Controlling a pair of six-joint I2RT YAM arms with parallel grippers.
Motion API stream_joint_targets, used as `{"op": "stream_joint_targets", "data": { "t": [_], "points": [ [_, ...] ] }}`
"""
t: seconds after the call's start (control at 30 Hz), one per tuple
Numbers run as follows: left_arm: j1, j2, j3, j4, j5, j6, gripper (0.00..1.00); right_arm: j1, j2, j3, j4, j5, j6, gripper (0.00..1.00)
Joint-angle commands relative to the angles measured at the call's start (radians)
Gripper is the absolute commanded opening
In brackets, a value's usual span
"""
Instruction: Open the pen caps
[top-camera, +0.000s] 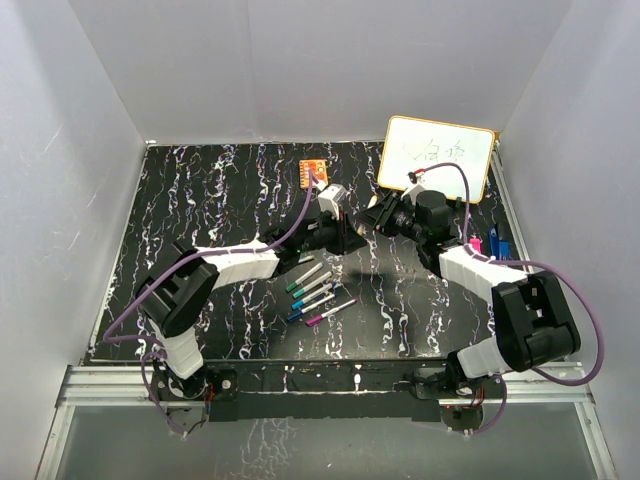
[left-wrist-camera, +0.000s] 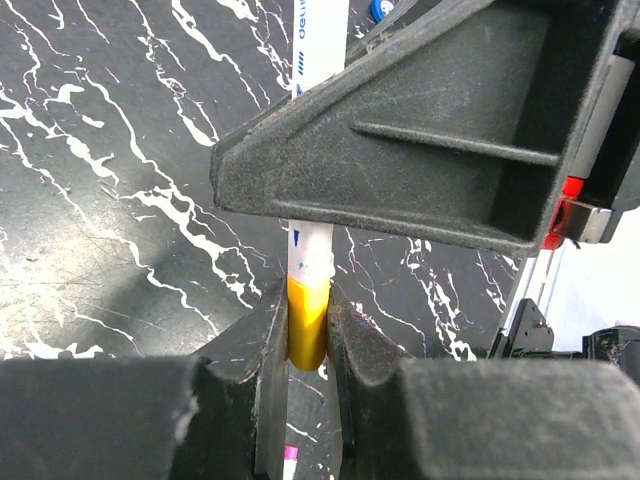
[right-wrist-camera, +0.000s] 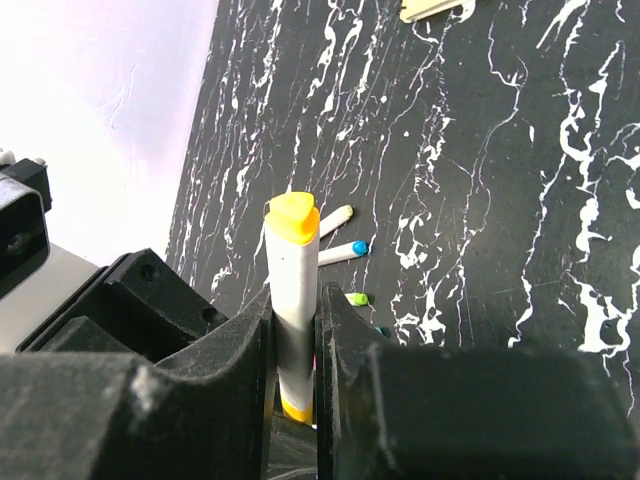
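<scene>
left gripper (left-wrist-camera: 306, 300) jaws pinch the yellow cap (left-wrist-camera: 307, 328); right gripper (right-wrist-camera: 294, 296) jaws clamp the white pen barrel (right-wrist-camera: 289, 265). risk: cap slips free on pulling, or barrel slides between the right jaws.

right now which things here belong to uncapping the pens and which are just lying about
Job in hand: yellow pen, its yellow cap, row of loose pens.
Lying about: whiteboard, orange block.

Bright, even overhead light, soft shadows on the table (top-camera: 200, 190), wrist views slightly blurred up close.
</scene>
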Motion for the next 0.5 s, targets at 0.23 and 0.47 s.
{"op": "stream_joint_targets", "data": {
  "t": [0.23, 0.47],
  "points": [
    [-0.005, -0.117, -0.158, -0.069, -0.015, -0.046, 0.0, -0.1, 0.009, 0.209, 0.006, 0.216, 0.012, 0.0],
    [-0.005, -0.161, -0.181, -0.179, -0.029, -0.035, 0.0, -0.114, 0.071, 0.289, 0.039, 0.206, 0.016, 0.0]
  ]
}}
